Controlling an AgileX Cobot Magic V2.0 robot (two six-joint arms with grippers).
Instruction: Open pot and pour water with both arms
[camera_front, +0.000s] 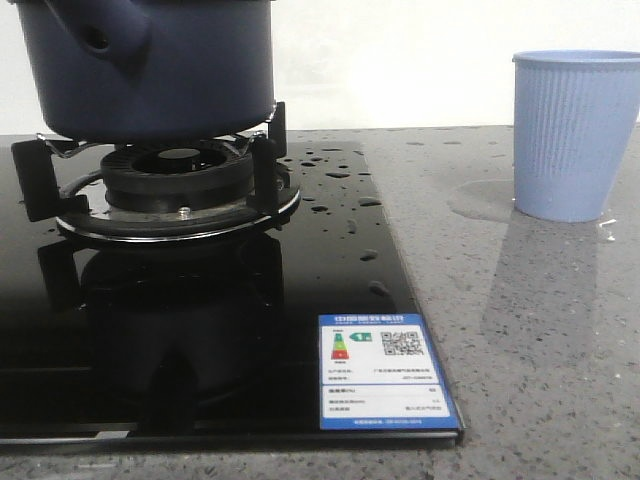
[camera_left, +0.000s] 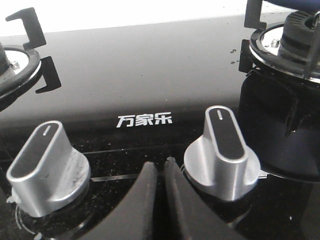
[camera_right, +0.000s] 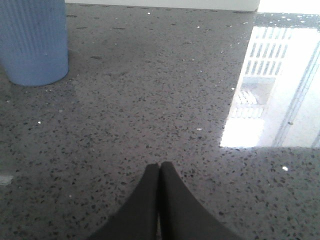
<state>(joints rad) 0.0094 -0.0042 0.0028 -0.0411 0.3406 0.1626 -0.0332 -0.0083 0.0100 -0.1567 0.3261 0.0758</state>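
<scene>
Pot (camera_front: 150, 65), dark navy, sits on the burner grate (camera_front: 150, 170) of the black glass cooktop (camera_front: 200, 330); I see its short hollow stub handle (camera_front: 100, 38) facing the camera. Its top is cut off by the frame edge, so I cannot tell if a lid is on.

Water (camera_front: 335, 185) shows as droplets on the glass just right of the burner, plus a thin glossy puddle (camera_front: 480, 200) on the grey speckled countertop (camera_front: 540, 350), touching the base of the light blue ribbed cup (camera_front: 575, 135). Cup stands upright, well apart from the pot, to its right. An energy label (camera_front: 385, 370) sits at the cooktop's front right corner.

L gripper (camera_left: 162, 172): fingers nearly together w/ a thin gap, holding nothing. It hovers near the cooktop's front edge, between two silver control knobs (camera_left: 222, 152), closer to the one nearest the pot's burner. White brand lettering (camera_left: 144, 120) is printed on the glass beyond it.

R gripper (camera_right: 159, 172): fingertips pressed together, nothing between them, low over bare countertop; the cup is near it, not touching.
</scene>
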